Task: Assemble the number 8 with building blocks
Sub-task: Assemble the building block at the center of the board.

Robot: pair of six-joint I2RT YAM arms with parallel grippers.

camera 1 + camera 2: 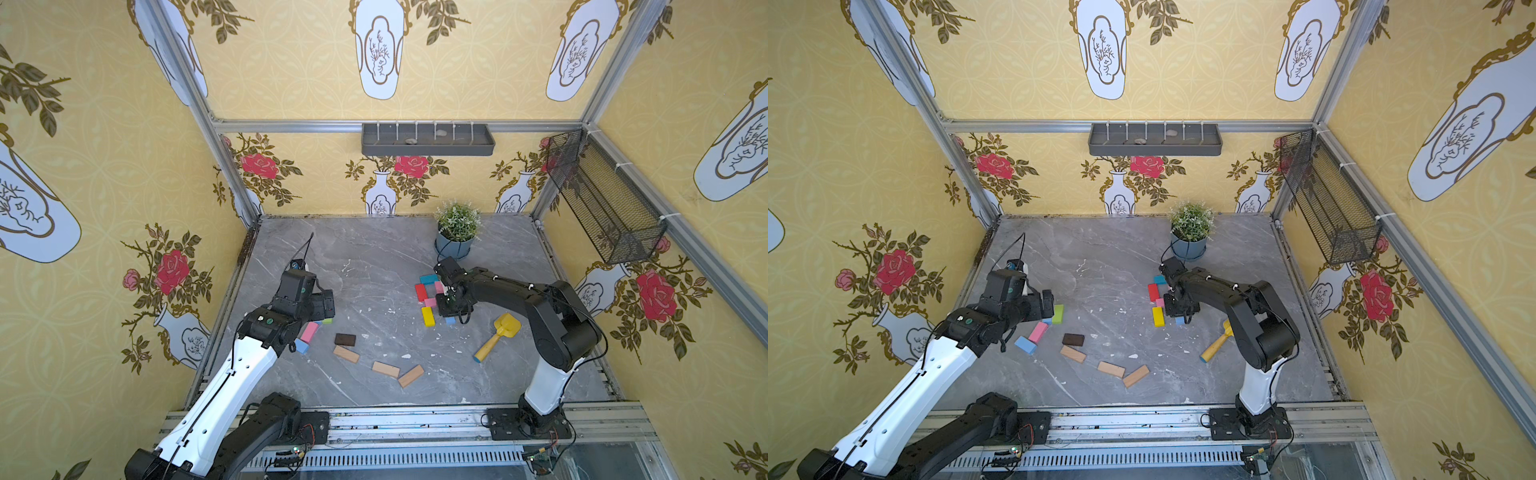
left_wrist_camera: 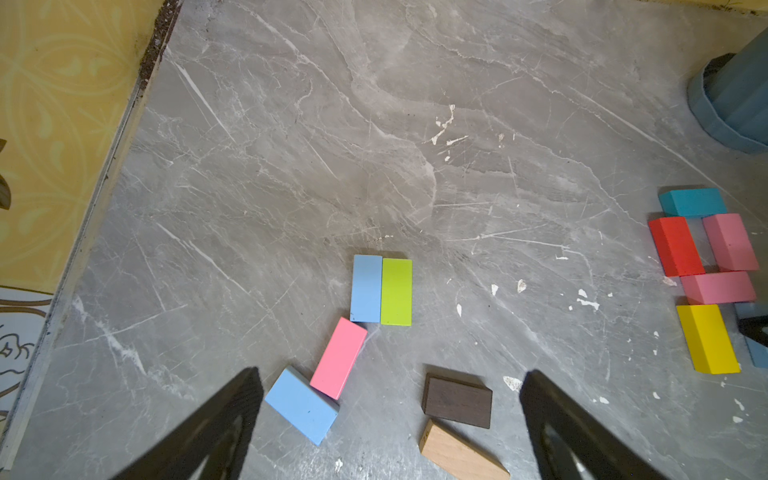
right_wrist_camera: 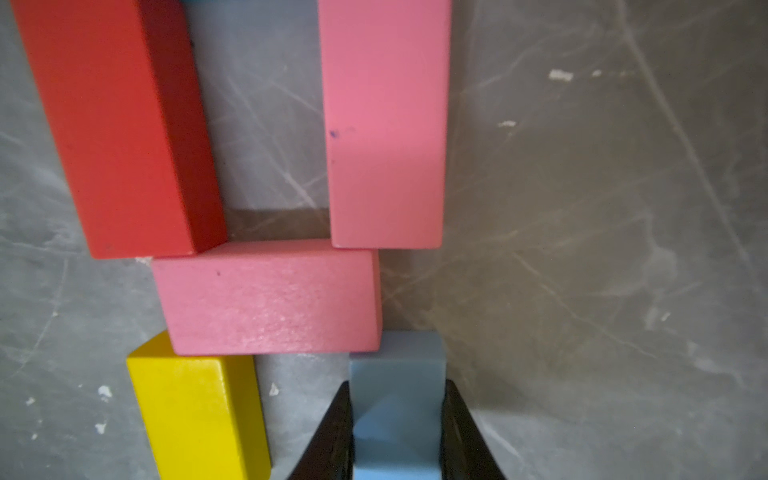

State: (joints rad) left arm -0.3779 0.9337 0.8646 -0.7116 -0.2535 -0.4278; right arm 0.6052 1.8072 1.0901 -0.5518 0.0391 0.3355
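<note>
Right hand (image 3: pixel 397 388): closed on a light blue block (image 3: pixel 397 361), one finger on each long side. The held block is at the lower right corner of the partly built 8, its far end just under the pink crossbar block (image 3: pixel 270 299). I cannot tell whether they touch.

Figure so far, on the right half of the desk (image 2: pixel 415 124):
- The teal block (image 2: pixel 692 202) lies across the top.
- The red block (image 2: pixel 675 245) and the pink side block (image 2: pixel 729 241) form the sides.
- The crossbar closes the upper loop.
- The yellow block (image 2: pixel 708 338) lies below the red side, parallel to the held block with a gap between them.

Left hand (image 2: pixel 392 371): fingers spread wide, holding nothing, poised over the loose blocks on the left.
- The pale blue block (image 2: pixel 365 289) and the green block (image 2: pixel 396 291) lie side by side, touching.
- The loose pink block (image 2: pixel 338 357), a second blue block (image 2: pixel 301 405) and the dark brown block (image 2: pixel 457 401) lie nearby.
- Three tan blocks (image 1: pixel 385 369) are strung toward the front edge.

The yellow toy tool (image 1: pixel 496 336) lies just beside the right arm.
</note>
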